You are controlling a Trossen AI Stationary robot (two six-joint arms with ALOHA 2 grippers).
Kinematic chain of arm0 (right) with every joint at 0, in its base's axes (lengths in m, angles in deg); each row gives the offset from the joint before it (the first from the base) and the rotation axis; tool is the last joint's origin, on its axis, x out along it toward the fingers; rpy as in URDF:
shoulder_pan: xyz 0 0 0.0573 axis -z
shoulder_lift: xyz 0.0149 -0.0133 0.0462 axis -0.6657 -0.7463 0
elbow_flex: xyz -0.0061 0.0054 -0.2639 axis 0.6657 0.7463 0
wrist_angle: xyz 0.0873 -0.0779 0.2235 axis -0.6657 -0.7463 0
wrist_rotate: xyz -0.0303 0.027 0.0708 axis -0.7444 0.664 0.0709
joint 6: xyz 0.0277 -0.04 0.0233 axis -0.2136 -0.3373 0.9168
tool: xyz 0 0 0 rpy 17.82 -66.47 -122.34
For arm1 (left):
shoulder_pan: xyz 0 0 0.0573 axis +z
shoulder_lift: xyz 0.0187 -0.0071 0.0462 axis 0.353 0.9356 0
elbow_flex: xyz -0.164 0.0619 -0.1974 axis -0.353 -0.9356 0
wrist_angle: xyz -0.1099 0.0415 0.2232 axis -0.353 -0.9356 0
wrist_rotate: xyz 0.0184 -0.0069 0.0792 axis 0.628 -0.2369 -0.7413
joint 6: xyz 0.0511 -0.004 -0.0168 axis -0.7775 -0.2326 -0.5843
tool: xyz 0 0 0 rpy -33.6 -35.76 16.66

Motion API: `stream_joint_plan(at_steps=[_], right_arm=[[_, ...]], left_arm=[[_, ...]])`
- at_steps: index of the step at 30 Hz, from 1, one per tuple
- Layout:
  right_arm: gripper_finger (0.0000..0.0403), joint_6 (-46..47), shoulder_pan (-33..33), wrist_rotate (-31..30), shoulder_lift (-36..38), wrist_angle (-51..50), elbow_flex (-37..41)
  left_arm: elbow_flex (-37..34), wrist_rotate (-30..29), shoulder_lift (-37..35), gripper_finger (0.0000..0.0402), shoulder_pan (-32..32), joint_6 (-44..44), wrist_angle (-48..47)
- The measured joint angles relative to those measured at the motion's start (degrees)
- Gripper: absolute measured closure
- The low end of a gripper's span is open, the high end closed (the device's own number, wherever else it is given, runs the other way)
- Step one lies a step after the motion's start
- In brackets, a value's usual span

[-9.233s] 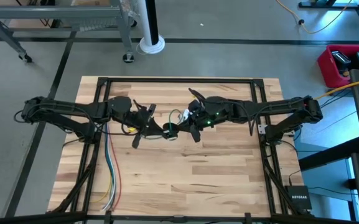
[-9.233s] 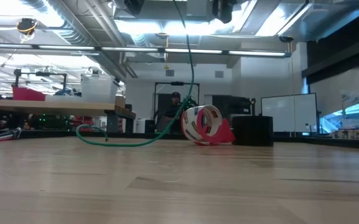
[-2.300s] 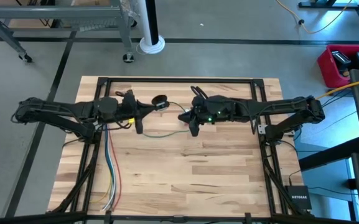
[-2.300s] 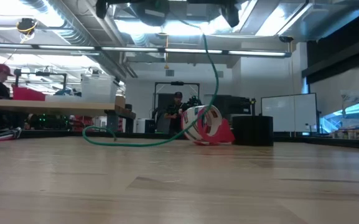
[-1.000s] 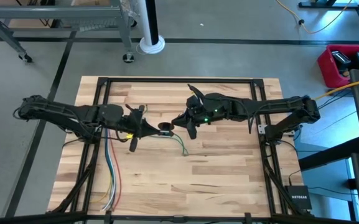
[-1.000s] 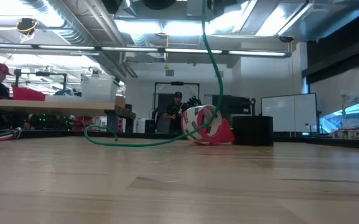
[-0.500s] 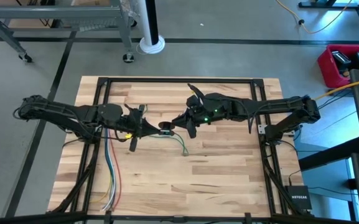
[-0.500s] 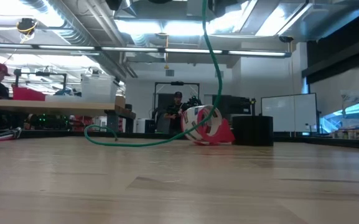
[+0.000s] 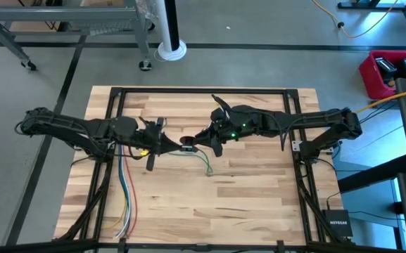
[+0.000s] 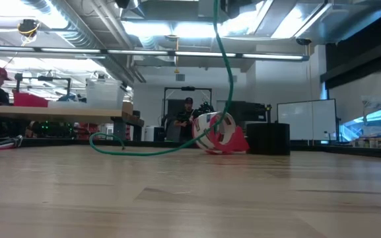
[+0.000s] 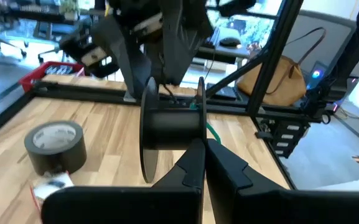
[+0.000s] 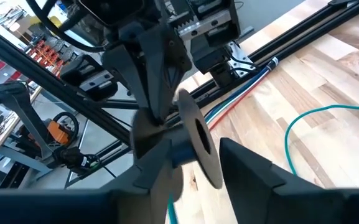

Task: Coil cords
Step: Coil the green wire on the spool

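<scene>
The spool [image 9: 186, 143] hangs above the table at centre frame in the high view, between the two grippers. The cord [image 9: 204, 161] runs from it as a green loop lying on the wood just below and right of centre; in the low view the cord [image 10: 224, 73] drops from the top edge and curls across the far boards.

The left gripper [image 9: 166, 146] pinches the spool: in its wrist view the fingers [image 11: 195, 163] are pressed together on the rim of the spool [image 11: 170, 127]. The right gripper [image 9: 200, 139] meets the spool from the other side. Its fingers [image 12: 247, 165] appear spread around a flange of the spool [image 12: 191, 140], though contact is hard to confirm.

To do this step well, hold the spool axis level. Keep light tension on the slack. Lay each turn between the flanges. Do not let the loose loop snag on the table.

The table [image 9: 245, 204] is pale butcher-block wood with a black frame. A bundle of wires [image 9: 125, 193] runs down its lower left. A tape roll [image 11: 56, 144] stands on the wood beside the spool in the left wrist view. Beyond lie a grey floor, a red bin [image 9: 392, 70] at upper right and lab benches.
</scene>
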Motion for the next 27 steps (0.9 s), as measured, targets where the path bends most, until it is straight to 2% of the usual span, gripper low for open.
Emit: stream_joint_plan(at_steps=[6, 12, 19, 27], right_arm=[[0.0300, -0.5, 0.0, 0.0, -0.9, 0.4, 0.1], [0.0390, -5.0, 0.0, 0.0, -1.0, 0.3, 0.1], [0.0396, -5.8, 0.0, -0.3, -1.0, 0.9, 0.1], [0.0399, -6.1, 0.0, -5.1, -1.0, 2.4, 0.0]], left_arm=[[0.0, 0.0, 0.0, 0.0402, 0.0, -1.2, 1.4], [0.0, 0.1, 0.0, 0.0401, 0.0, -0.8, 1.6], [0.0, -0.5, -0.4, 0.0401, 0.1, -0.9, 1.4], [0.0, -6.3, -3.5, 0.0401, 0.2, -1.4, 0.8]])
